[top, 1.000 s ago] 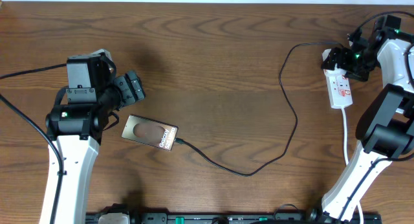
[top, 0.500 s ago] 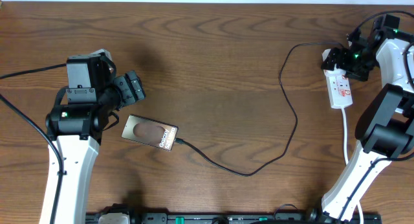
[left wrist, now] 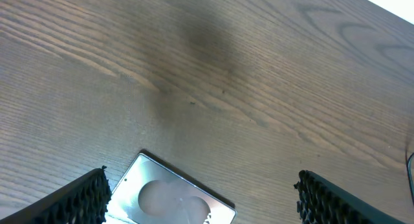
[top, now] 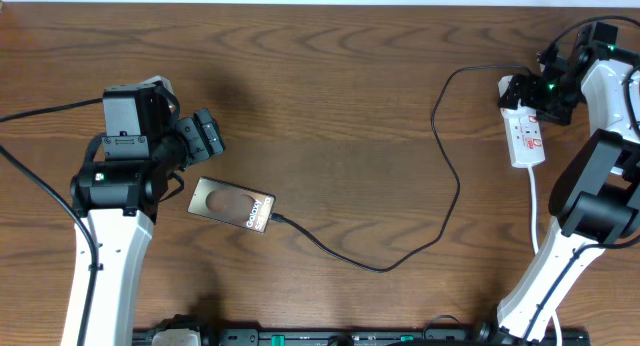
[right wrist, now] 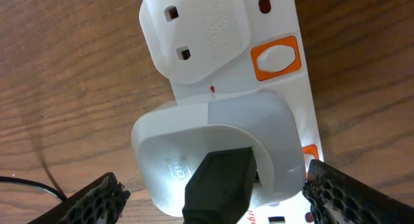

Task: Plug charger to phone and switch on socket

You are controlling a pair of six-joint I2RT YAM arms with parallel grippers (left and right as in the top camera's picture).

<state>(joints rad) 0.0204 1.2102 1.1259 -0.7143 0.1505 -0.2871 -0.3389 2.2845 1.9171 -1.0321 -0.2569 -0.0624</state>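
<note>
1. Phone [top: 232,206] lies flat and screen up on the wooden table [top: 330,96], near the left arm. The charger [top: 385,270] tip meets its lettered end.
2. The left gripper [left wrist: 202,185] hovers above the phone's other end, its fingers spread wide and holding nothing.
3. The charger's black cable loops across the table to a white adapter [right wrist: 213,140] seated in the socket [top: 527,136] at far right.
4. The right gripper [right wrist: 213,175] hangs over that adapter, with its fingers released on either side and grasping nothing.
</note>
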